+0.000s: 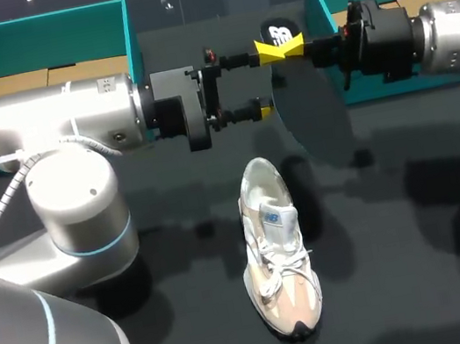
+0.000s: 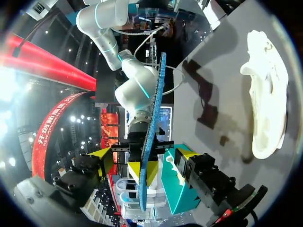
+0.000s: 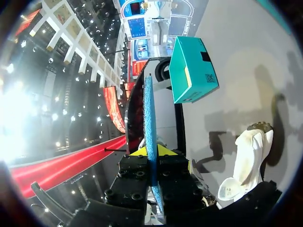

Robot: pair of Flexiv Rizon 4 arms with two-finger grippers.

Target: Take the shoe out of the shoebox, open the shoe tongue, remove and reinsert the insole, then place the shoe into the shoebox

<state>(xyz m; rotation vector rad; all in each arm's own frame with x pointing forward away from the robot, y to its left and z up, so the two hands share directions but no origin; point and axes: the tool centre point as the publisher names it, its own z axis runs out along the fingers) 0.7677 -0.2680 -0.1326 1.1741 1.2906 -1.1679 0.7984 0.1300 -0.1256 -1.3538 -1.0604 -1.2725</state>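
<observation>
Black table (image 1: pixel 402 239) bears the shoe (image 1: pixel 277 248) (right gripper (image 3: pixel 151 153) clamps insole (image 3: pixel 148 113))

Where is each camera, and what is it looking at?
Head view: above and behind, looking down at the shoe; left arm and right arm show.
Left wrist view: on the left arm, facing the insole; left gripper shows.
Right wrist view: on the right arm, looking along right gripper holding insole.
All three share the shoe and insole.

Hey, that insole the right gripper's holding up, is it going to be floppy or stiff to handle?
Probably light and fairly firm: the insole stands nearly straight out of the right gripper, otherwise unsupported. It looks thin edge-on, so pushing its flat face would likely bend it.
</observation>
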